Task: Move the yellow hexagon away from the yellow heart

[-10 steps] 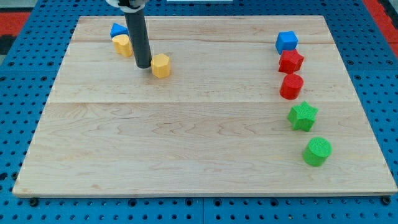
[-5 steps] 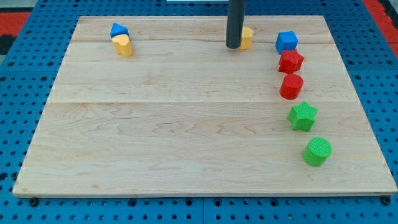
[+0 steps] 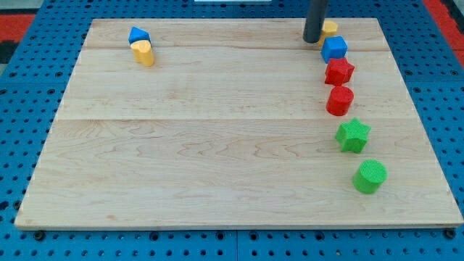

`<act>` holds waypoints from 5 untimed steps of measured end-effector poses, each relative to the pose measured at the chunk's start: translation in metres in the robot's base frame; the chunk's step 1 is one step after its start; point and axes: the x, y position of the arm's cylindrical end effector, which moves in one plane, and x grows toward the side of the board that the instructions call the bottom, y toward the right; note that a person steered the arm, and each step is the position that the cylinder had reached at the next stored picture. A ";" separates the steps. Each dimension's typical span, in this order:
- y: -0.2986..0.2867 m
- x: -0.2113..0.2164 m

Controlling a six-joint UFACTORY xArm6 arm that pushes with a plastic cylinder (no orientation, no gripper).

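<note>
The yellow hexagon point(image 3: 330, 29) sits near the board's top edge at the view's right, partly hidden behind the rod and just above the blue cube point(image 3: 334, 48). My tip point(image 3: 312, 40) rests against the hexagon's left side. The yellow heart point(image 3: 144, 53) lies far off at the view's top left, just below a blue block point(image 3: 138, 35).
Down the view's right side runs a column: the blue cube, a red star-like block point(image 3: 339, 72), a red block point(image 3: 339, 101), a green star point(image 3: 353, 135) and a green cylinder point(image 3: 370, 176). The wooden board point(image 3: 217, 145) lies on a blue pegboard.
My tip has pushed the yellow hexagon from beside the heart far to the view's right and slightly up, to just above the blue cube. The other blocks have not moved.
</note>
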 end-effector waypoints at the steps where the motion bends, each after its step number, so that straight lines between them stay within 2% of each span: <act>1: -0.084 0.072; 2: -0.222 0.142; 3: -0.353 0.121; 4: -0.385 0.062; 5: -0.351 0.015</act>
